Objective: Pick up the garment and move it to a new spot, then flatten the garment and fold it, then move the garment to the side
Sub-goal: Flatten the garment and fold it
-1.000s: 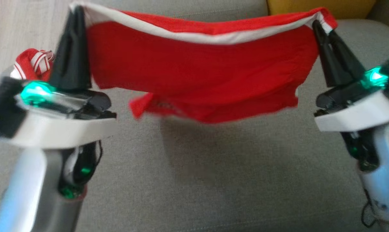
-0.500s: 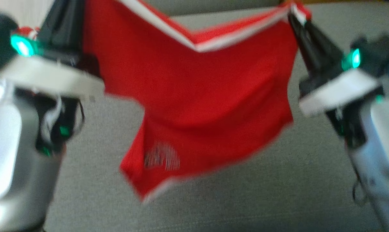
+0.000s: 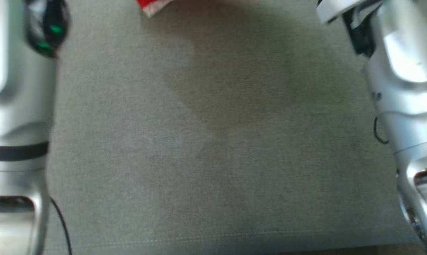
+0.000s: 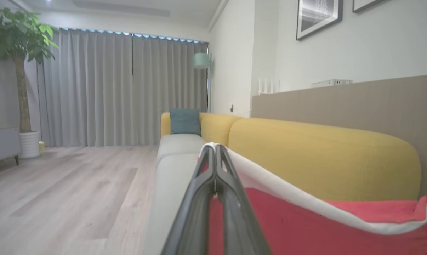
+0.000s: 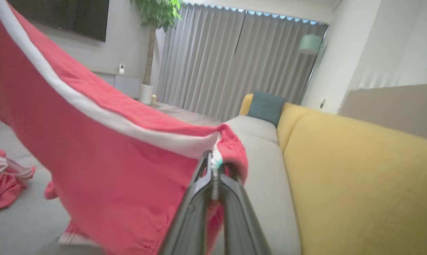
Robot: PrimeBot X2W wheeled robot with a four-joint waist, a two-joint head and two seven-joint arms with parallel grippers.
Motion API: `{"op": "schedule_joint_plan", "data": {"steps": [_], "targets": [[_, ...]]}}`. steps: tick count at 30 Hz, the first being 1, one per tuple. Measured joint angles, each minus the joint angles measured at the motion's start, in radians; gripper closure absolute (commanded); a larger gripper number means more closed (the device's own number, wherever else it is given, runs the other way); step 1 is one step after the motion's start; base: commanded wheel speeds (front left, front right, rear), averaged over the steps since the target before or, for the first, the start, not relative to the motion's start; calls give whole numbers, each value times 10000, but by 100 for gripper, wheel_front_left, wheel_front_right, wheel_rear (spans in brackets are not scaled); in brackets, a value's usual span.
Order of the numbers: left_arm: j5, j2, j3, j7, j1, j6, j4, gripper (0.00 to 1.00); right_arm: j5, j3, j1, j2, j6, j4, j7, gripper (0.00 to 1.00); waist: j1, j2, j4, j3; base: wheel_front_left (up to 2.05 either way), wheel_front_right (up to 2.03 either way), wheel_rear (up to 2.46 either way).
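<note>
**A:** What has the left gripper (image 4: pixel 215 150) got?

**B:** Its two dark fingers are pressed together on the white-banded edge of a red cloth (image 4: pixel 305 230). From there the cloth runs off to the right of the left wrist view, in front of the yellow backrest (image 4: pixel 323 159).

**A:** And the right gripper (image 5: pixel 215 166)?

**B:** It is clamped the same way, pinching the white band at the other corner. The cloth hangs stretched between the two, sagging in the middle, with its body drooping below the band.

**A:** Is that the garment (image 5: pixel 4 187)?

**B:** I think so. Another cloth lies crumpled on the grey sofa seat (image 3: pixel 213 141) at the left edge of the right wrist view. It is a red heap showing white stripes, well apart from both grippers and lower than the hanging cloth.

**A:** What does the head view give?

**B:** It is blurred. It shows bare grey seat with a pale forearm (image 3: pixel 15 106) at each side. A red-and-white corner of the cloth pokes in at the top edge, with a soft shadow on the seat below it.

**A:** Anything further off?

**B:** A teal cushion (image 4: pixel 185 121) leans at the far end of the sofa, before grey curtains (image 4: pixel 128 88).
</note>
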Motion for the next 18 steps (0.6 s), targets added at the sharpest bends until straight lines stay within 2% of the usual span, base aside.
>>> {"op": "schedule_joint_plan", "data": {"steps": [2,5,10,14,17,18], "targets": [[-121,-232,-119,-272,182,-155,608,100,-186,27,73,155,0,497,0,100,0,0,105,115,0,0,0],[-307,-500,-182,-610,731,-293,1248,100,-219,251,354,247,0,612,-13,100,0,0,261,284,0,0,0],[-579,-650,-119,-951,1895,-510,1446,100,186,431,1546,267,0,351,-46,100,-1,0,415,484,0,0,0],[-642,-648,242,-991,2941,-593,568,100,625,349,2405,54,0,-594,-46,100,-1,0,352,447,0,0,0],[-558,-637,610,-1026,4094,-589,-765,100,989,437,3097,-50,0,-1557,-46,100,-1,0,254,339,0,0,0],[-376,-635,863,-1058,5089,-566,-1714,100,1108,562,3751,-221,0,-2232,-48,100,-1,0,199,213,0,0,0]]}}
